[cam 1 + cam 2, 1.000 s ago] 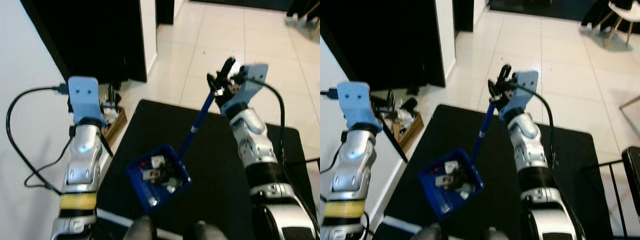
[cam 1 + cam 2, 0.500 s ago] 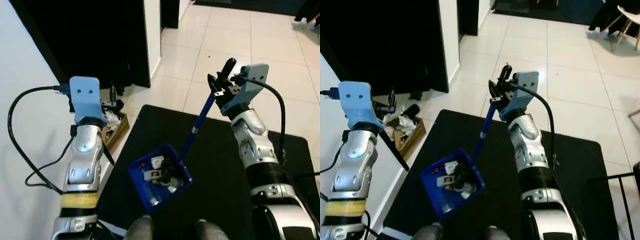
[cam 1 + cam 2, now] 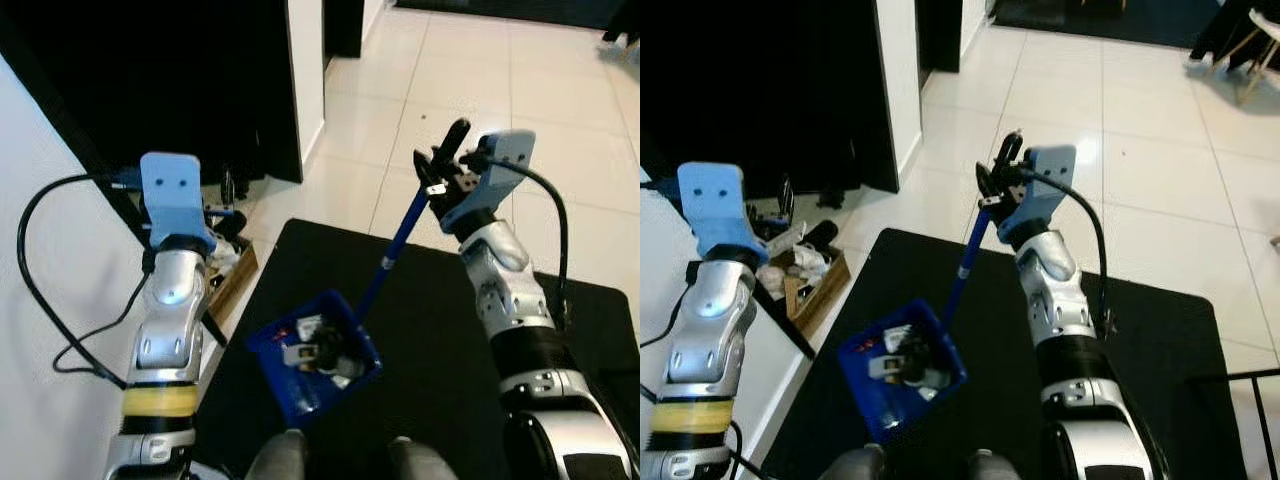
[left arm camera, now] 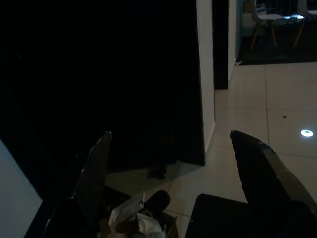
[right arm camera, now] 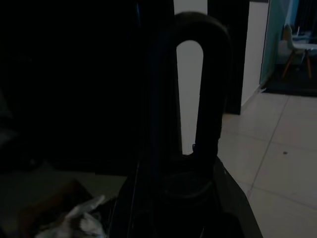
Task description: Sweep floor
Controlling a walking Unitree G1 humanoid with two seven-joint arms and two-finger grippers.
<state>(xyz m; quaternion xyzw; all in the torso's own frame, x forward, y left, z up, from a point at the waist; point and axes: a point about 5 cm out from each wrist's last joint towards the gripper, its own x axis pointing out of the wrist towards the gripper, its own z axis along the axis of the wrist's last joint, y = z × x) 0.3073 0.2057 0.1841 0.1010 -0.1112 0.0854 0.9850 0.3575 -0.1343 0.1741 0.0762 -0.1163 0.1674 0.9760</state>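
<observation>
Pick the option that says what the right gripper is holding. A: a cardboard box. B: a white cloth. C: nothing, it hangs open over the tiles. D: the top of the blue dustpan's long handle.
D: the right gripper is shut on the upper end of the long blue handle, which slants down to the blue dustpan full of scraps over the black mat.

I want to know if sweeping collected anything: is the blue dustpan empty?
No, the blue dustpan, held by its handle in the right claw, holds white scraps and dark bits.
</observation>
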